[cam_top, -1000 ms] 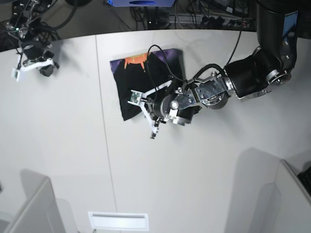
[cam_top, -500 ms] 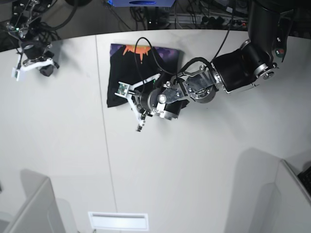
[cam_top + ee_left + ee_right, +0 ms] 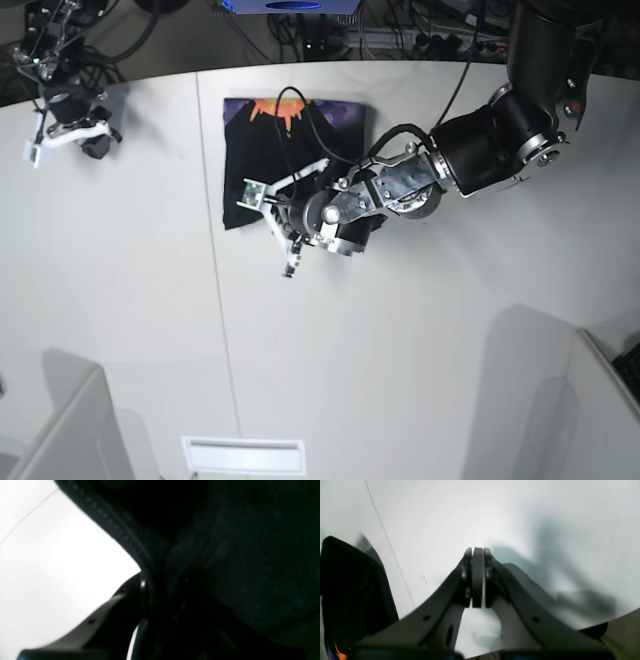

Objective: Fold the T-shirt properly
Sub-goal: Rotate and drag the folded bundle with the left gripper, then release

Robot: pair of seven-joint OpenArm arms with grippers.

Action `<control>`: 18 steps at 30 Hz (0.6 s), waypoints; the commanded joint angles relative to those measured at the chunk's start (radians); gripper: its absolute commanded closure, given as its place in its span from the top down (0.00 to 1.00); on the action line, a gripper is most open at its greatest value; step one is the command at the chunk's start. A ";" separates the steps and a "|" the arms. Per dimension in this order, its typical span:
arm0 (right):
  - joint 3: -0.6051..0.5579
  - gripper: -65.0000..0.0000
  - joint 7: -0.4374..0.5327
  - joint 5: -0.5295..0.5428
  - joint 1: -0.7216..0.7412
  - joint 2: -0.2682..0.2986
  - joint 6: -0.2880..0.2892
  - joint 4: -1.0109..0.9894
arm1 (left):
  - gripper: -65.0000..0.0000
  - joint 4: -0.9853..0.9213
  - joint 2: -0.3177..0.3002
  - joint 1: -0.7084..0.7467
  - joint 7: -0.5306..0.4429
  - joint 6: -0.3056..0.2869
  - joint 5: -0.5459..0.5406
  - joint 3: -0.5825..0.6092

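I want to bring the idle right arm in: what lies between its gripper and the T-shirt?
Only bare white table: the base view shows nothing between the right gripper and the T-shirt.

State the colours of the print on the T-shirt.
Orange and purple on the black T-shirt, clearest in the base view.

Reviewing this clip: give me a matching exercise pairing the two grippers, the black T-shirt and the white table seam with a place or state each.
Things
1. left gripper
2. right gripper
3. black short-sleeved cloth T-shirt with an orange-and-purple print
4. thin seam line in the white table

Places or states
A. runs from the far edge toward the near edge
B. shut, holding nothing, off the cloth
C. folded, its near part held up off the table
D. at the cloth's near edge, black hem against its finger

Pairs: 1-D, 2-B, 3-C, 4-A
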 commanded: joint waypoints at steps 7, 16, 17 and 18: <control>0.003 0.00 0.017 0.012 0.004 0.018 0.004 0.015 | 0.55 0.012 0.028 -0.044 -0.002 0.007 0.009 -0.094; -0.005 0.00 0.014 0.011 0.004 0.023 0.007 0.015 | 0.77 0.029 0.068 -0.112 -0.002 0.007 0.007 -0.126; -0.006 0.00 0.014 0.011 0.004 0.023 0.010 0.018 | 0.77 0.049 0.068 -0.110 0.001 0.007 0.007 -0.162; -0.006 0.00 0.013 0.011 0.004 0.023 0.010 0.020 | 0.77 0.076 0.065 -0.104 0.025 0.007 0.007 -0.211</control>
